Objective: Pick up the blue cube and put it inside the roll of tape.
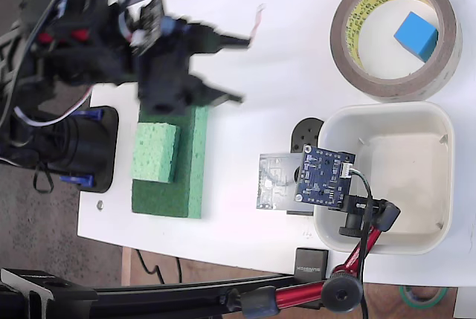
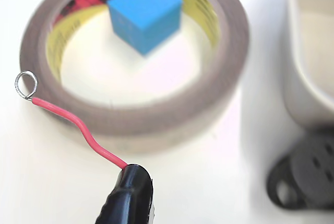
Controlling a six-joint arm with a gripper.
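We list a white tub (image 1: 387, 178) at lower right of the fixed view, a blue circuit board (image 1: 324, 176) on a red-jointed stand (image 1: 349, 271) over its left rim, a black disc (image 1: 306, 134) just beside it, and a light green sponge (image 1: 155, 152) lying on a darker green block (image 1: 186, 178).

Print inside the roll of tape (image 2: 219, 62) – blurred, unreadable
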